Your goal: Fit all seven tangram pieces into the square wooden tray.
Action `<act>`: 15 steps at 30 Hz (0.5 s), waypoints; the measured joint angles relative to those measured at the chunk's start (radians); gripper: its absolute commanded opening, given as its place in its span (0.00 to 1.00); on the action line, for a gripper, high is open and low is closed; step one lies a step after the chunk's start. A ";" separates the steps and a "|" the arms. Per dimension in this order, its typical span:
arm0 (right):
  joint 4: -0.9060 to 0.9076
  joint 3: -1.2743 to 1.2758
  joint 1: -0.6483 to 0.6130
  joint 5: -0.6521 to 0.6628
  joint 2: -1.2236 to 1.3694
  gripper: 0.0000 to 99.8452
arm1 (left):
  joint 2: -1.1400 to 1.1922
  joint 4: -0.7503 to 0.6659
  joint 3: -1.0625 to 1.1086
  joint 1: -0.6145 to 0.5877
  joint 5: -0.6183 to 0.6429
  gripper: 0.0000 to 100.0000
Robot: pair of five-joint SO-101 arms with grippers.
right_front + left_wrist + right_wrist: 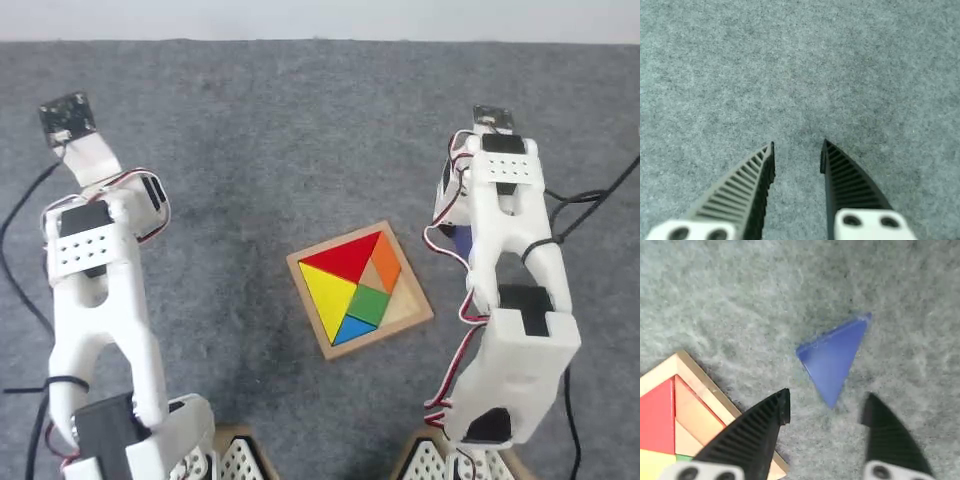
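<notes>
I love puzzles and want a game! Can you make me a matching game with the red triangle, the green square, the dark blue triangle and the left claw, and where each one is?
Things:
1 red triangle
2 green square
3 dark blue triangle
4 left claw

Places:
A open over bare carpet
B in the tray, along its far edge
C on the carpet outside the tray, by the right claw
D in the tray, between the orange piece and the light blue piece

Pairs: 1-B, 2-D, 3-C, 4-A
</notes>
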 measured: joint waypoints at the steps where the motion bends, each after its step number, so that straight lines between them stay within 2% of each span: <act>1: 0.000 -0.002 -0.002 -0.002 0.000 0.34 | 0.000 0.000 0.000 0.000 0.000 0.15; 10: -0.017 -0.150 -0.005 -0.002 0.204 0.33 | 0.000 0.000 0.000 0.000 0.000 0.15; 15: -0.020 -0.193 -0.006 -0.002 0.273 0.13 | 0.000 0.000 0.000 0.000 0.000 0.15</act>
